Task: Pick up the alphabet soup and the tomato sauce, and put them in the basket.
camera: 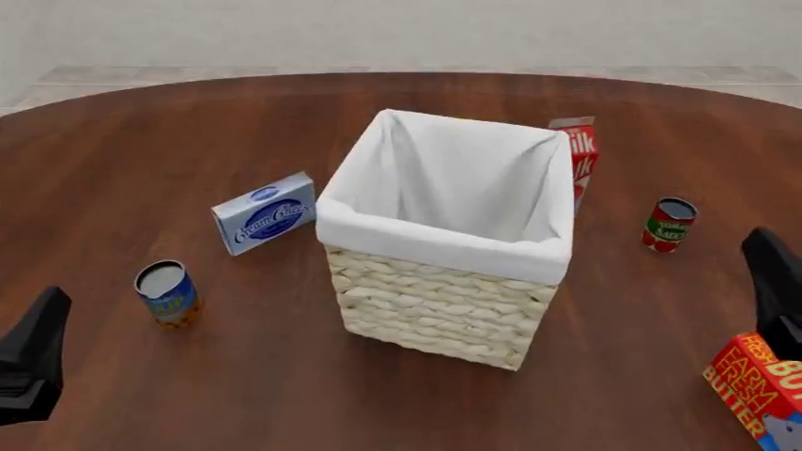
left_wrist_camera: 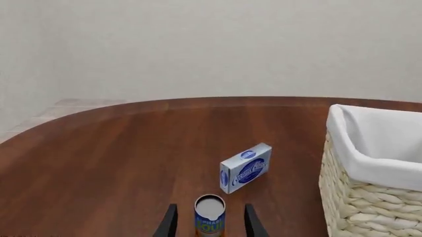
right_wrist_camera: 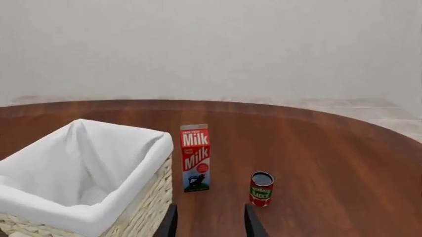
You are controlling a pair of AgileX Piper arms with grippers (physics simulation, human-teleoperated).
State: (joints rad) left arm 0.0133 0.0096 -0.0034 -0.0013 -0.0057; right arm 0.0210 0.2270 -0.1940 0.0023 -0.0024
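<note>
**Tools open, cans on the bench**

Left tool (left_wrist_camera: 209, 224) is spread, the soup (camera: 167, 293) standing ahead of its fingers, untouched. Right tool (right_wrist_camera: 209, 222) is spread too, the sauce (camera: 670, 225) ahead. Basket (camera: 433, 240) stands between both cans.

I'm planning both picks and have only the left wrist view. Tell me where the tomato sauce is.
Observer: The tomato sauce stands upright on the table, right of the basket in the front view and apart from it.
Operator: Report what stands near it.
Observer: A milk carton stands behind the basket's far right corner, apart from the can.
Operator: Give me the right gripper's state.
Observer: The right gripper is open and holds nothing; the can is ahead of it, not between its fingers.
</note>
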